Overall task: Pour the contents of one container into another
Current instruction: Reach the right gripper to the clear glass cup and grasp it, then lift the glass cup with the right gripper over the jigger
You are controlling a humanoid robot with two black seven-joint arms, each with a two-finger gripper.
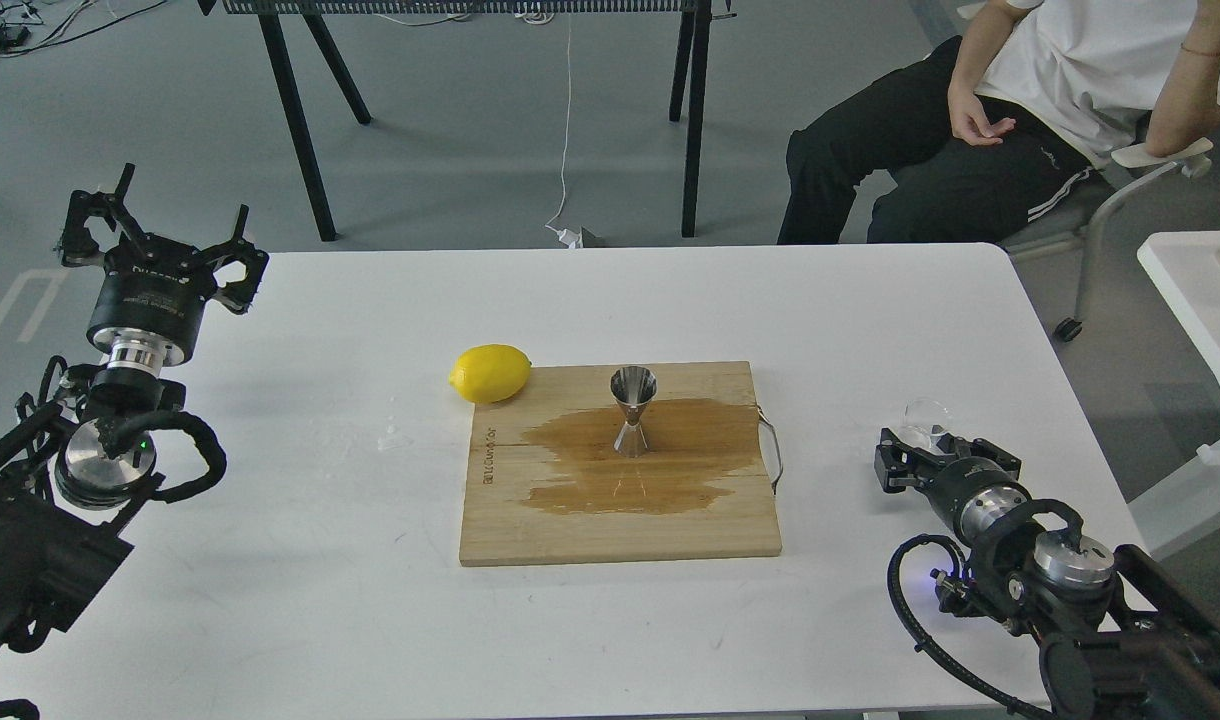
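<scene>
**Glass cup at right gripper, jigger upright on wet board**

Steel jigger upright near the middle of a wooden cutting board, standing in a dark wet patch spread across the board's centre. Wide cone up, narrow waist below, base on the wood. Yellow lemon just off the board's far left corner, touching or nearly touching its edge. Metal handle on the board's right side. A few small clear droplets on the white table left of the board.

Clear glass cup well right of the board, near the table's right edge, between the fingers of the right gripper. Fingers close in around the cup, seemingly gripping it; exact contact hard to make out through the clear glass. Cup low, at or just above the tabletop, well apart from the jigger.

Left gripper raised at the table's far left edge, fingers spread wide, holding nothing.

Beyond the table, a seated person in a white shirt and dark trousers, and black table legs on a grey floor.
</scene>
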